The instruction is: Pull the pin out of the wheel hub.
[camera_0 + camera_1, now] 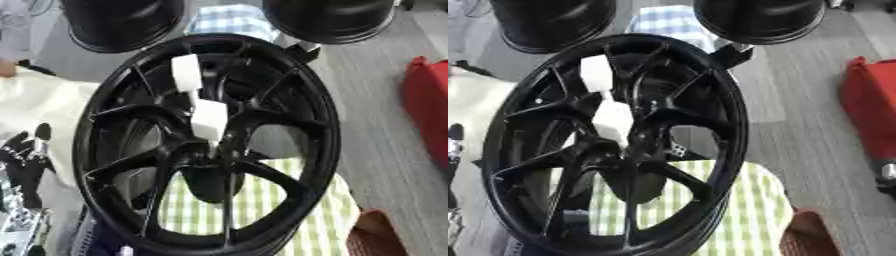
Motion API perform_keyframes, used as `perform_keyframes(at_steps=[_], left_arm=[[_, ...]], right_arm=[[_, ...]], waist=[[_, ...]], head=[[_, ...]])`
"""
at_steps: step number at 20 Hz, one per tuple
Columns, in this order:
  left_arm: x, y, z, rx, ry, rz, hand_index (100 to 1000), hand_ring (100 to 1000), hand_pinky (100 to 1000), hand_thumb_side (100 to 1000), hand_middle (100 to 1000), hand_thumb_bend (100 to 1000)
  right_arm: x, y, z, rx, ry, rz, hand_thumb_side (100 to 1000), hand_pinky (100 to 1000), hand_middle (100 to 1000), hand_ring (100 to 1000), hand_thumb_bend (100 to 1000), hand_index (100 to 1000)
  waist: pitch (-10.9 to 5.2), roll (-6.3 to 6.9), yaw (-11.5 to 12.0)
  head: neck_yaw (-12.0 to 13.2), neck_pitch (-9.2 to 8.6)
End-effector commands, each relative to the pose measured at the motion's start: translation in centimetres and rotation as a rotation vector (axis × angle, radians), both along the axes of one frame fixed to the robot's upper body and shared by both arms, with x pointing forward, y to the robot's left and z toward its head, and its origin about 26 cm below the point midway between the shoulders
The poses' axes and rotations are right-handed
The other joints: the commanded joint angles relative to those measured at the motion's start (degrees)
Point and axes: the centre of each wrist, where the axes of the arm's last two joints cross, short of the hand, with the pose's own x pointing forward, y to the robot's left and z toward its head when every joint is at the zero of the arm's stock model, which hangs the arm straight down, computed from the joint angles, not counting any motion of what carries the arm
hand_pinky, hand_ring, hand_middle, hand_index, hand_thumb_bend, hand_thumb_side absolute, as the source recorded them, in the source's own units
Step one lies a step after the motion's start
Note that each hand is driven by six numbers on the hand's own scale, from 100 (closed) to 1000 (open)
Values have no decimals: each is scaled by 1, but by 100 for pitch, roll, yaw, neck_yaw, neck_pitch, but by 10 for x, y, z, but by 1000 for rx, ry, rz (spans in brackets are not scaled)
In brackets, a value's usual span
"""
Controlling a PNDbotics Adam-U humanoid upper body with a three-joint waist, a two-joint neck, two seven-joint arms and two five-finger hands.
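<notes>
A black spoked wheel hub stands tilted in the middle and fills most of both views. A white pin sticks out of the hub's centre, with a second white block above it, in line toward the upper rim. My left hand shows at the left edge beside the rim, black fingers pointing up and relaxed, apart from the pin and holding nothing. A small silver and black part of my right hand peeks in at the right edge, far from the hub.
Two more black wheels stand at the back. A green checked cloth lies under the hub and a cream cloth to the left. A red object sits at the right, a brown one at the lower right.
</notes>
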Motion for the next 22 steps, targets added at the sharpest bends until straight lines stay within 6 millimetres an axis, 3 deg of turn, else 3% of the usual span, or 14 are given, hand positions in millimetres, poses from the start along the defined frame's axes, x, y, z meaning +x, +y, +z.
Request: perform_keyframes(at_steps=[1, 5, 8, 12, 16, 22], left_arm=[[4, 21, 54, 128, -68, -31, 790, 698, 864, 524, 616, 726], [6, 37, 143, 404, -116, -166, 803, 721, 876, 541, 638, 728], [7, 38, 207, 559, -161, -283, 806, 727, 875, 541, 645, 725], [6, 34, 271, 760, -163, -405, 817, 739, 869, 560, 663, 730], [3, 23, 318, 1086, -62, -508, 825, 756, 858, 561, 688, 723], [15, -4, 347, 1309, 94, -735, 827, 778, 875, 534, 714, 691]], right_arm=[[0, -8, 10, -24, -24, -15, 521, 635, 599, 613, 145, 713], [-3, -12, 10, -33, -22, -28, 522, 635, 599, 613, 145, 713], [-6, -14, 9, -38, -18, -38, 523, 635, 599, 613, 144, 713], [-8, -16, 9, -44, -13, -46, 523, 635, 599, 612, 143, 713], [-11, -19, 9, -61, -11, -51, 524, 635, 599, 612, 140, 713], [-15, -22, 10, -78, 0, -57, 526, 635, 599, 612, 139, 713]], waist=[[-60, 0, -11], [-57, 69, -1], [-69, 99, 18], [-77, 127, 18], [-78, 179, 26], [-89, 223, 36]], head=[[-53, 0], [-155, 47], [-280, 56], [-345, 57], [-400, 56], [-549, 49]])
